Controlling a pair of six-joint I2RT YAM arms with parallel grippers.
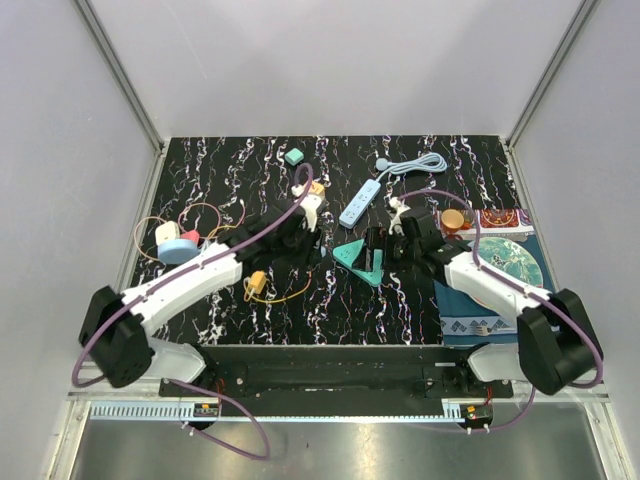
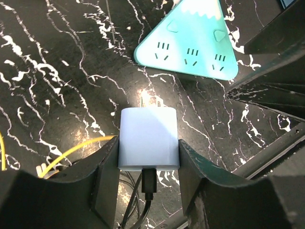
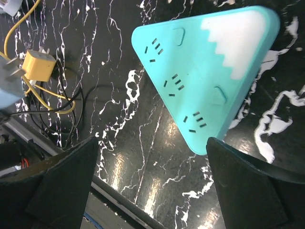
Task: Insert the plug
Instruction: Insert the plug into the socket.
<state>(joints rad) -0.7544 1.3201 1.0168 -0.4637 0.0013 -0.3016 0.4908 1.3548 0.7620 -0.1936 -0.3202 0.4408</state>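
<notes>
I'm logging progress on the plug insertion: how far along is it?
Done: the left gripper is clamped on the white charger plug, prongs facing the teal triangular power strip. In hand: lining it up; a gap separates them. The right gripper hangs open near the strip. Left: push the prongs into a socket.

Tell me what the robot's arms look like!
Both the left arm and right arm have white shells, chunky black joints and a purple cable looping alongside. The left claw and right claw each have two dark, wedge-shaped fingers.
</notes>
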